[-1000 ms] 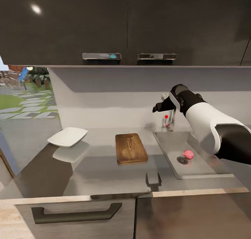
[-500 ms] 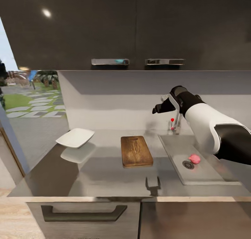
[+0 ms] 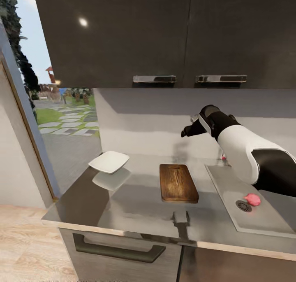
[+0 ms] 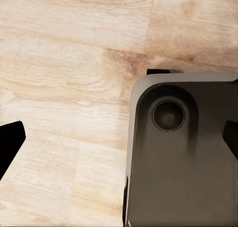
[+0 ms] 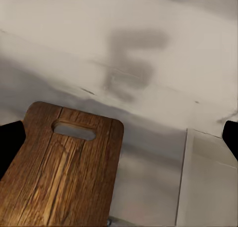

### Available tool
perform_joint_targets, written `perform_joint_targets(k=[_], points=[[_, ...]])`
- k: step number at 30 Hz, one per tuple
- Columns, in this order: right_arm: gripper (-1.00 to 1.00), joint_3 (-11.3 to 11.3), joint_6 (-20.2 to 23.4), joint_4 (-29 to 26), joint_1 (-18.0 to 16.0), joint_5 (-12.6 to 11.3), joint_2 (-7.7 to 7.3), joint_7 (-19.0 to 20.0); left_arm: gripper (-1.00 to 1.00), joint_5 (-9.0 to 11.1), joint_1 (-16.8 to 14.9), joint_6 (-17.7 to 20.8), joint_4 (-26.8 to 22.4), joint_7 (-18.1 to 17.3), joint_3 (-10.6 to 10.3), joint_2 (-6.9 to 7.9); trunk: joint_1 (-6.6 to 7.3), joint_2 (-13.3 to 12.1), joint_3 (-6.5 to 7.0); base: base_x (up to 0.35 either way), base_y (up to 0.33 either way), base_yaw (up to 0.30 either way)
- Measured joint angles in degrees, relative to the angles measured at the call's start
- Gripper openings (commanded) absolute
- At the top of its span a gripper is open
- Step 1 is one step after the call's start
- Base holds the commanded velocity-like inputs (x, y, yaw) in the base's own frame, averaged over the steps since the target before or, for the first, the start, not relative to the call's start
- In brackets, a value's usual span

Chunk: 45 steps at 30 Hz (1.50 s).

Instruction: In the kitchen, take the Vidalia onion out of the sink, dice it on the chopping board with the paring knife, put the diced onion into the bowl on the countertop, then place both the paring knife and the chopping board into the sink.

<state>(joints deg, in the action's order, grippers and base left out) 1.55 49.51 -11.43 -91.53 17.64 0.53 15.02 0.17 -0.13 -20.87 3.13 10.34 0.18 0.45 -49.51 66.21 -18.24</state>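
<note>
I'm lining up to fetch the onion (image 3: 252,199), which sits in the sink (image 3: 263,222) just beside the drain, at about 4 o'clock in my head view. My right gripper (image 3: 186,131) hangs high near the backsplash, well above the counter (image 3: 135,203) and up at 11 o'clock from the onion. In the right wrist view its fingertips sit at the two far edges, so I read it as spread wide and empty. The left gripper (image 4: 119,142) likewise shows its tips at the edges, wide, over the wooden floor (image 4: 59,63).

To do this well I judge I should swing the right arm toward 4 o'clock, drop straight over the bulb, and close across its round belly so it can't roll toward the drain.

The onion's tip is too small to read. The board (image 3: 178,183) lies with its long axis from 12 to 6, handle slot at 12. The bowl (image 3: 109,161) sits at 10 o'clock from the board.
</note>
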Motion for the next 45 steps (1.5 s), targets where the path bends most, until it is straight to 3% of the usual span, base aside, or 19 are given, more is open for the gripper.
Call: perform_joint_targets(k=[16,45], points=[[1.00,0.0,-0.2,0.1,0.1,0.4,-1.48,0.1,1.00,0.0,0.0,0.0,0.0,0.0,0.0,0.00,3.51,-6.4,2.88,0.000,0.000,0.101],[1.00,0.0,-2.0,4.4,0.1,0.4,-1.33,0.1,1.00,0.1,0.0,0.0,0.1,0.0,0.0,0.11,9.89,-18.1,8.09,0.000,0.000,0.000]])
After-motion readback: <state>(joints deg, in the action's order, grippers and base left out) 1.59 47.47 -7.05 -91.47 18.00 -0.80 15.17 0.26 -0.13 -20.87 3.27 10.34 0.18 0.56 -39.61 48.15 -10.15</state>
